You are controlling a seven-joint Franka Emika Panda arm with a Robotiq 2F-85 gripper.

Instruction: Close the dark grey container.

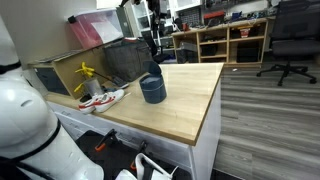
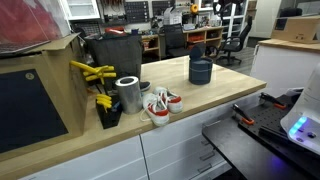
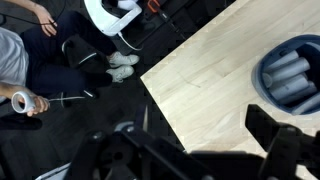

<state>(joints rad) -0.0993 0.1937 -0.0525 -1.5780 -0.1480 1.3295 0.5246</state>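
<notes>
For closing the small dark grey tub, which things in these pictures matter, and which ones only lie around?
For the job:
- dark grey tub, open
- its lid, raised at the rim
- gripper, open, high above the tub

Lying about:
- white and red shoes
- metal can
- yellow tool
- large dark bin

**Tally on the wooden counter (image 2: 232, 88)**

One dark grey container (image 2: 201, 71) with one lid (image 1: 154, 71). One metal can (image 2: 128, 95) at its eight o'clock. Two red-and-white shoes (image 2: 160, 105) (a pair, side by side) at the can's four o'clock. One large dark bin (image 2: 120, 45) at the can's twelve o'clock. The wrist view shows at least three grey rolls (image 3: 285, 72) inside the container.
</notes>
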